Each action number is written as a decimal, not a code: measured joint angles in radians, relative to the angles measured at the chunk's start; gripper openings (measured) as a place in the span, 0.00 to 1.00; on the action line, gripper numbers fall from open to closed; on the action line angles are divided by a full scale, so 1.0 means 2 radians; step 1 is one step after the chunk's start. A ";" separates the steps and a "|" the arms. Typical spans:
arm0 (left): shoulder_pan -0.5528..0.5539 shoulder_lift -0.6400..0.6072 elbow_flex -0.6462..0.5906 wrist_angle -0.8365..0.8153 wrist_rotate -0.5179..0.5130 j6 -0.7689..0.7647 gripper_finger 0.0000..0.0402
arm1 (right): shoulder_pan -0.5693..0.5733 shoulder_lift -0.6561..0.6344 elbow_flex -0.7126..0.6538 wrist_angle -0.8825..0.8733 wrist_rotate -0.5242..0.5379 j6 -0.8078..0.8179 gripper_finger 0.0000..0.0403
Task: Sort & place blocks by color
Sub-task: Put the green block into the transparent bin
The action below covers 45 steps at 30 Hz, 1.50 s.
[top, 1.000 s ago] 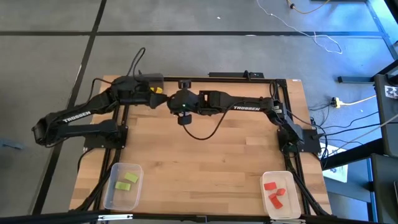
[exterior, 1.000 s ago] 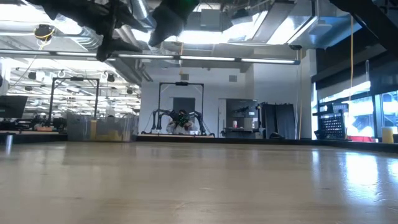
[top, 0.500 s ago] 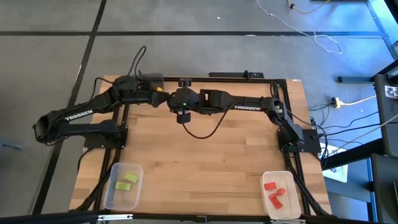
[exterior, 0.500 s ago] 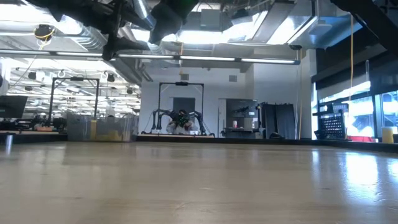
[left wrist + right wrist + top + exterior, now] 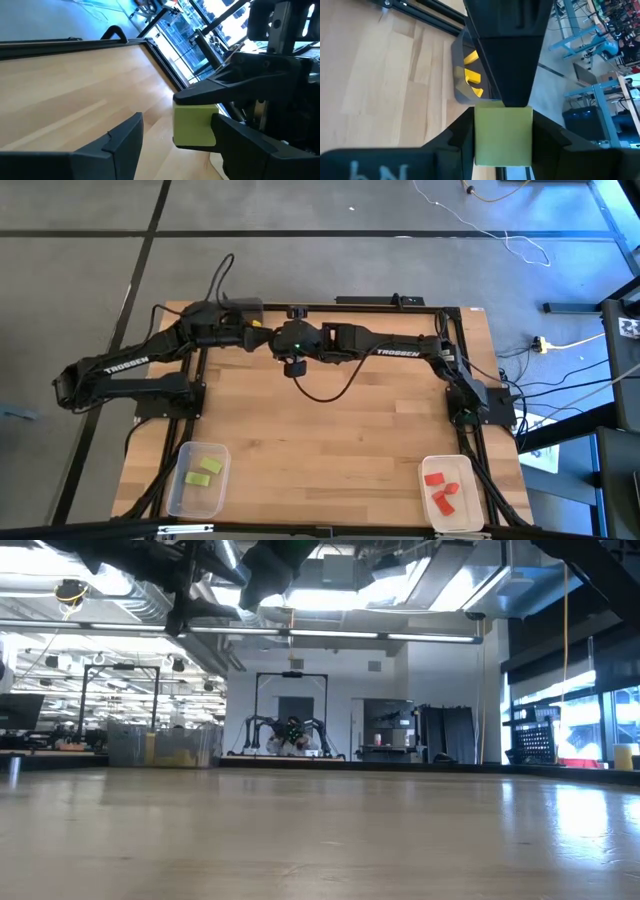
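I see both arms meeting at the far edge of the table [image 5: 330, 430], raised above the wood. The R gripper [image 5: 502, 132] has its fingers clamped on a light green block [image 5: 502, 135], one pad on each side. The L gripper [image 5: 175, 137] is spread wide around the same block [image 5: 195, 125]; one L finger [image 5: 250, 145] is against the block, the other stands apart from it. Behind sits a dark bin [image 5: 462, 75] w/ yellow blocks [image 5: 471, 72]. Near edge: clear bin [image 5: 196, 478] w/ two green blocks [image 5: 201, 472] at L corner, white bin [image 5: 450, 493] w/ red blocks [image 5: 440, 490] at R corner.
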 joint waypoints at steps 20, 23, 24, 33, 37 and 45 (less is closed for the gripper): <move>-0.032 0.025 0.000 0.011 -0.011 0.000 0.58 | -0.006 0.002 0.000 0.001 -0.018 0.000 0.32; -0.036 0.031 0.000 0.017 -0.021 0.001 0.56 | -0.006 0.002 -0.001 0.001 -0.018 0.000 0.32; -0.036 0.033 0.000 0.021 -0.025 0.001 0.55 | -0.006 0.002 -0.001 0.001 -0.018 0.000 0.32; -0.036 0.034 0.000 0.025 -0.031 0.012 0.30 | -0.006 0.002 -0.001 0.002 -0.021 -0.001 0.32; -0.036 0.034 0.000 0.028 -0.031 0.018 0.30 | -0.006 0.002 -0.001 0.002 -0.022 -0.002 0.32; -0.036 0.034 0.000 0.029 -0.031 0.025 0.30 | -0.006 0.002 0.000 -0.001 -0.025 0.000 0.32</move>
